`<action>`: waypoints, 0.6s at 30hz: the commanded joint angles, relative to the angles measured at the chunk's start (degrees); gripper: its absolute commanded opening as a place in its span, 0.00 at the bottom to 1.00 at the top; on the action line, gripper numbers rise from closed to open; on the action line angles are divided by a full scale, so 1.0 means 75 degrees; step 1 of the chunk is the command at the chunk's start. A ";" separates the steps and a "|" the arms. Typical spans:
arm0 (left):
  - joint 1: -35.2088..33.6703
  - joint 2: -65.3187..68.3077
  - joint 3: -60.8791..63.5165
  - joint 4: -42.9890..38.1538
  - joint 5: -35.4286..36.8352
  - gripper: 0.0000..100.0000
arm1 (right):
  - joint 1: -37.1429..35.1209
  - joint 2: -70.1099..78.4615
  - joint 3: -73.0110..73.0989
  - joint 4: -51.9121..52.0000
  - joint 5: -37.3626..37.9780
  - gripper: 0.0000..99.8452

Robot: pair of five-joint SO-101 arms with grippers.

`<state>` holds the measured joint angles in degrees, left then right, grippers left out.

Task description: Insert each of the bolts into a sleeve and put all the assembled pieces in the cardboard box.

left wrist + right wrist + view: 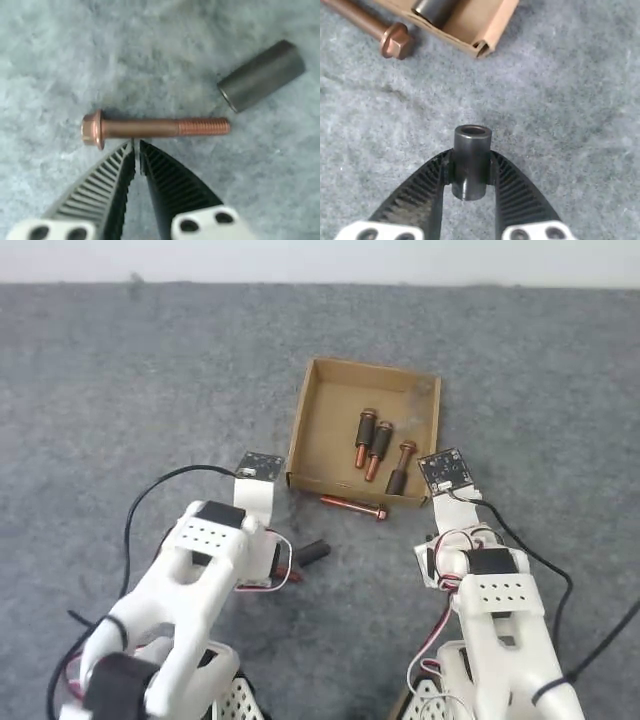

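Note:
A copper bolt [155, 127] lies flat on the grey carpet, with a dark sleeve [262, 75] lying loose just beyond its threaded end. My left gripper [136, 146] is shut and empty, its tips right against the bolt's shank near the head. My right gripper [471, 157] is shut on another dark sleeve [471, 165], held upright with its bore facing up, close to the corner of the cardboard box [487, 40]. A second bolt [352, 506] lies along the front wall of the box [300, 455]. Three assembled pieces [380, 445] rest inside.
Grey carpet covers the table all around. The loose sleeve [310, 552] lies between the two arms, beside the left arm [215, 550]. Black cables trail from the cameras at both wrists back along the arms. A pale wall edge runs along the far side.

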<state>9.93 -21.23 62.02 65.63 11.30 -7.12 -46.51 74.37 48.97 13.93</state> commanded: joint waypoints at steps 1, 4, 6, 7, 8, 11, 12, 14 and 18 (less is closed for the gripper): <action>-0.0035 0.0434 -0.0381 -0.0598 0.0328 0.01 | 0.0076 -0.0275 -0.0047 -0.0135 -0.0059 0.01; -0.0035 0.0938 -0.0463 -0.0996 0.0551 0.01 | 0.0076 -0.0275 -0.0047 -0.0135 -0.0059 0.01; -0.0070 0.1184 -0.0627 -0.1114 0.0586 0.01 | 0.0088 -0.0275 -0.0047 -0.0135 -0.0059 0.01; -0.0152 0.1278 -0.0744 -0.1114 0.0586 0.01 | 0.0088 -0.0275 -0.0047 -0.0135 -0.0059 0.01; -0.0234 0.1348 -0.0897 -0.1114 0.0586 0.01 | 0.0088 -0.0275 -0.0047 -0.0135 -0.0059 0.01; -0.0504 0.1371 -0.1366 -0.1114 0.0586 0.01 | 0.0076 -0.0275 -0.0047 -0.0135 -0.0059 0.01; -0.0574 0.1371 -0.1530 -0.1114 0.0586 0.01 | 0.0076 -0.0275 -0.0047 -0.0135 -0.0059 0.01; -0.0668 0.1395 -0.1870 -0.1114 0.0586 0.01 | 0.0076 -0.0275 -0.0047 -0.0135 -0.0059 0.01; -0.0633 0.1430 -0.2374 -0.1114 0.0938 0.01 | 0.0076 -0.0275 -0.0047 -0.0135 -0.0059 0.01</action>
<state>5.36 -10.15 48.75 58.51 15.43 -7.12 -46.51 74.37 48.97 13.93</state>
